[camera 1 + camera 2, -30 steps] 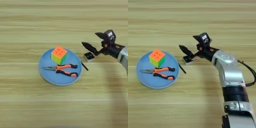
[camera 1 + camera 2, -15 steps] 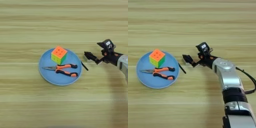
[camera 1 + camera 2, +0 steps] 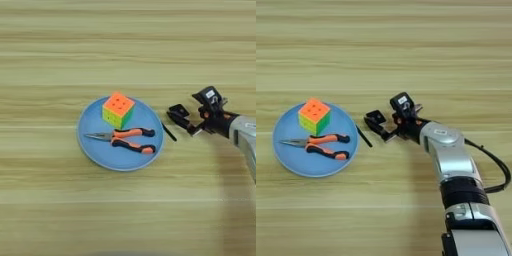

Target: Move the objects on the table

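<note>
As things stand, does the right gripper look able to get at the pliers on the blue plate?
Probably yes. The right gripper sits just right of the blue plate, with bare table between. The pliers lie flat with handles toward it; only the puzzle cube stands close behind them.

Wide light wooden desk (image 3: 60,45), grain striped side to side, filling both views. Directly on it: round blue plate (image 3: 93,152), left of centre. Just off the plate's right rim, flat on the wood, a thin black stick (image 3: 169,132), slanted. Further right, a small white block (image 3: 389,136) low by the wood; contact with the surface unclear.
</note>
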`<state>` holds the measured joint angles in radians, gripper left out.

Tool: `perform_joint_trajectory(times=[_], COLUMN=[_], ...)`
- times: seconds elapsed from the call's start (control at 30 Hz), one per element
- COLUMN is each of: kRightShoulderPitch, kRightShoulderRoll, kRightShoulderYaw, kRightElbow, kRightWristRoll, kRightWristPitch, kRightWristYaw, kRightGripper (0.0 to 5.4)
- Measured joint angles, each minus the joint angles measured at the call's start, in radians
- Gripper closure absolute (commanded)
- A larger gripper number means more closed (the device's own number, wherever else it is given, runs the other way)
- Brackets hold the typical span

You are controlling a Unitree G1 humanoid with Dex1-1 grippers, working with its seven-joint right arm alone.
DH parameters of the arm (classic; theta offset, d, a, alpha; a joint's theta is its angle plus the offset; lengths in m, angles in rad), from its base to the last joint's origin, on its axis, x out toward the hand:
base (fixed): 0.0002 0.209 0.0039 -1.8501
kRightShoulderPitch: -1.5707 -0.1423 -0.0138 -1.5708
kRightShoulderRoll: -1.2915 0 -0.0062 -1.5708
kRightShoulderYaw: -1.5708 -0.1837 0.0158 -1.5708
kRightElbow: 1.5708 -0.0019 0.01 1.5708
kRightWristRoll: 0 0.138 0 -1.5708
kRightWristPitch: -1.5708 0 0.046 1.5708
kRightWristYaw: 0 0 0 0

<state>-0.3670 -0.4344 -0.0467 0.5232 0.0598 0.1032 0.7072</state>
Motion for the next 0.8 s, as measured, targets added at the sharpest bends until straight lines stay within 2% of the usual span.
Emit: perform_joint_trajectory(times=[0.23, 0.8], kRightShoulderPitch=[-0.001, -0.019], kRightShoulderRoll=[0.000, 0.006], kRightShoulderYaw=[0.006, 0.018], kRightElbow=[0.022, 0.080], kRightWristRoll=[-0.007, -0.030], kRightWristPitch=[0.000, -0.026], kRightWristYaw=[-0.002, -0.002], kRightGripper=[0.03, 1.86])
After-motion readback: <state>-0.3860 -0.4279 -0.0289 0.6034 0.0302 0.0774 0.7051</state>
